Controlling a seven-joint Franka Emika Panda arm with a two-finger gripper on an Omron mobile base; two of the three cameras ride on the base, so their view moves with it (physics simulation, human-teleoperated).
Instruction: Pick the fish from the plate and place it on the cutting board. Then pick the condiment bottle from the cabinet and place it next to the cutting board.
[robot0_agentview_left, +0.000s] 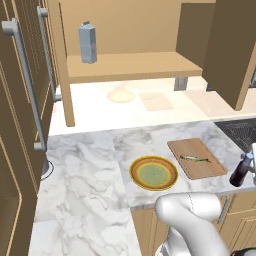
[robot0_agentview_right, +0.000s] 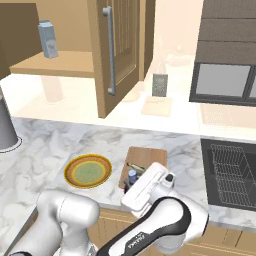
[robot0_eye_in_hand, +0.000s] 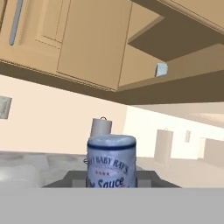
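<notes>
The condiment bottle stands at the right end of the cutting board, just off the board's 3 o'clock edge in the left base view, tilted a little, its dark body against the marble surface. Whether its base touches the surface cannot be told. The pincer is closed on it — in the right base view the hand comes in low over the near end of the board and the bottle's cap peeks out just ahead of the white hand. In the hand view the bottle sits dead centre at 6 o'clock, very close to the lens; its pale label reads "BABY RAY'S" and below that "Sauce", with a row of small red marks between. The letters before "BABY" are cut off.

From the base the bottle looks small and dark brown, with a narrow neck.

The fish lies on the board, slender and greenish, roughly across the board's width. At 9 o'clock from the board sits the plate, orange-yellow rim and pale green centre. Above and behind, the cabinet is open — a tall grey-blue carton stands on its shelf.
</notes>
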